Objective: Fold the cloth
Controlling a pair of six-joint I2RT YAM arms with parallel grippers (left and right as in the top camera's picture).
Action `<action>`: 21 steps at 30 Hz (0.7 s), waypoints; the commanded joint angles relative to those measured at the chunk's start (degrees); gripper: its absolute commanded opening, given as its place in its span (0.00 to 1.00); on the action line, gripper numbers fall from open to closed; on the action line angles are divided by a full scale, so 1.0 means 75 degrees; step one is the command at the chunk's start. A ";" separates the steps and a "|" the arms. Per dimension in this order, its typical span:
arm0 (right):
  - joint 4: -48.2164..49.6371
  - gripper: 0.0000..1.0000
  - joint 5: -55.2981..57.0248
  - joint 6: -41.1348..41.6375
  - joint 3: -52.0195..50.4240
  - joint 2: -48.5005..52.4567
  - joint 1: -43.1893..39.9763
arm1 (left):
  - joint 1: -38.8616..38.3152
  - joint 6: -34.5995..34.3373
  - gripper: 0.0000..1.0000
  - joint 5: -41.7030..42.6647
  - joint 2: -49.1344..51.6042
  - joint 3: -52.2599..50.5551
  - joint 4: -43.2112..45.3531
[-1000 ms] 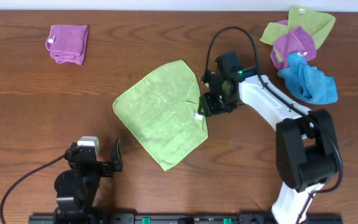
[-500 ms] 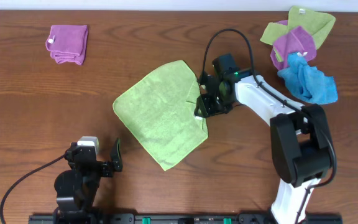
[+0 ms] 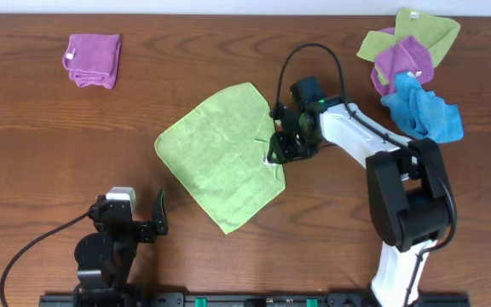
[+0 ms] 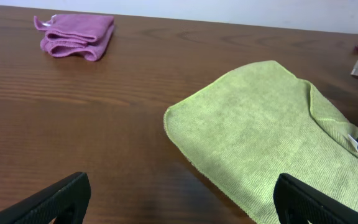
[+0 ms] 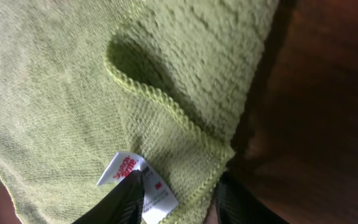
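The lime-green cloth [image 3: 220,153] lies spread flat as a diamond on the middle of the wooden table. It also shows in the left wrist view [image 4: 272,124] and fills the right wrist view [image 5: 73,81]. Its white tag [image 5: 138,180] sits at the right corner. My right gripper [image 3: 284,145] is at that corner, and its fingers [image 5: 179,196] are still part open around the tagged edge. A raised crease runs from there into the cloth. My left gripper [image 3: 143,223] rests open and empty at the front left, short of the cloth's near edge [image 4: 179,199].
A folded purple cloth [image 3: 93,60] lies at the back left and shows in the left wrist view [image 4: 76,37]. A bunch of green and purple cloths [image 3: 407,43] and a bright blue cloth [image 3: 424,115] lie at the back right.
My right gripper has lowered slightly onto the tagged corner and closed a little. The left arm has not moved.
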 commanded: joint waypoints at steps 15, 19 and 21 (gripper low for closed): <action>-0.0064 0.33 -0.0015 0.0044 0.0551 0.0087 0.0079 | 0.0000 -0.0023 0.95 -0.0076 -0.0052 -0.0166 -0.0017; -0.0082 0.34 -0.0015 0.0047 0.0551 0.0087 0.0079 | 0.0000 -0.0023 0.95 -0.0076 -0.0052 -0.0166 -0.0017; -0.0085 0.32 -0.0015 0.0047 0.0551 0.0087 0.0079 | 0.0000 -0.0023 0.95 -0.0076 -0.0052 -0.0166 -0.0017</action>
